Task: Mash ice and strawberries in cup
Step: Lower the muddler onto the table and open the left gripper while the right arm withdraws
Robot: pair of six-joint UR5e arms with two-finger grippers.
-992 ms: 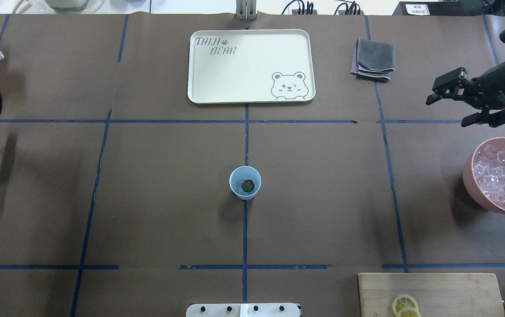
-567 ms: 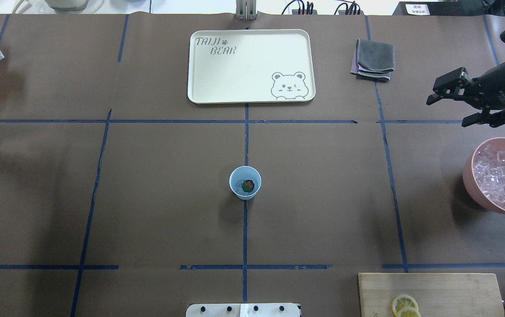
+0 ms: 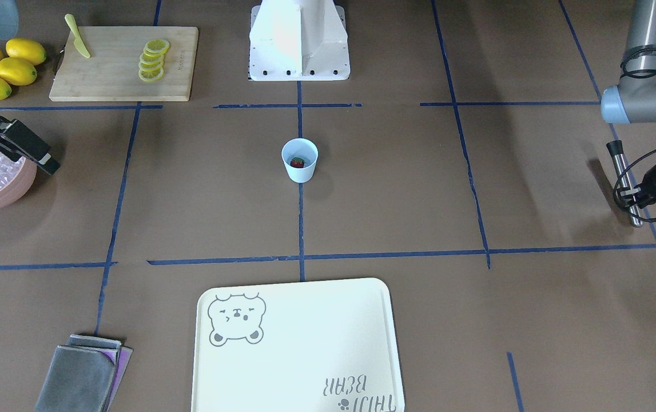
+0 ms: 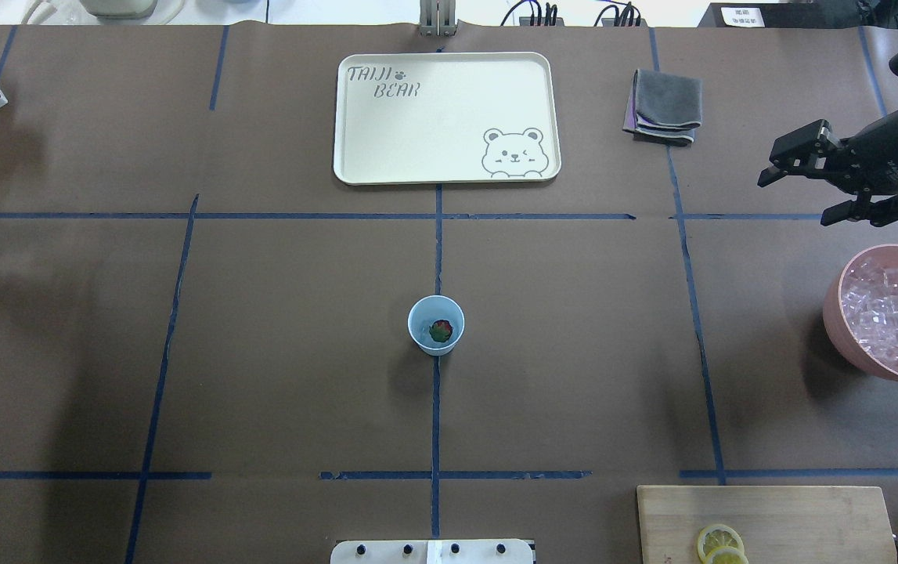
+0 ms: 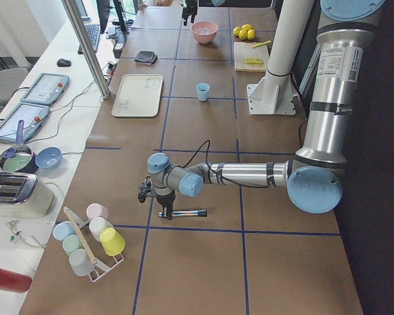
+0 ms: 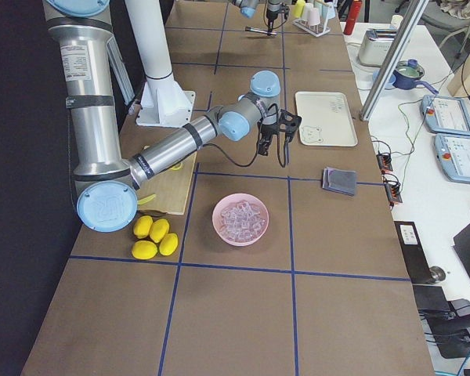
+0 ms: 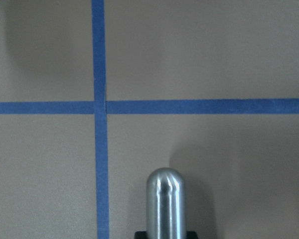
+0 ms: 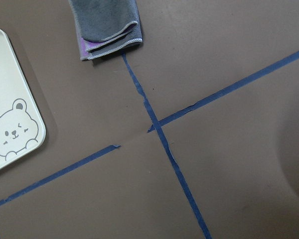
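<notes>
The pale blue cup (image 4: 435, 325) stands at the table's middle, also in the front view (image 3: 299, 160). A dark-red strawberry piece (image 4: 440, 330) lies inside it; I cannot tell whether ice is in the cup. Clear ice cubes (image 4: 883, 313) fill a pink bowl (image 4: 848, 345) at the right edge. My right gripper (image 4: 793, 200) hangs open and empty beyond the bowl. My left gripper (image 3: 642, 197) is far to the cup's left, shut on a metal muddler rod (image 3: 625, 180). The rod's rounded tip (image 7: 165, 199) shows in the left wrist view, held over the table.
A cream bear tray (image 4: 417, 117) lies at the back centre, with a folded grey cloth (image 4: 664, 106) to its right. A cutting board (image 4: 809, 513) with lemon slices is at the front right, with lemons (image 3: 4, 63) nearby. A rack of cups (image 5: 92, 239) stands at the far left end.
My left arm has drawn back leftward, almost out of the overhead view. The right arm, cup and bowl have not moved.
</notes>
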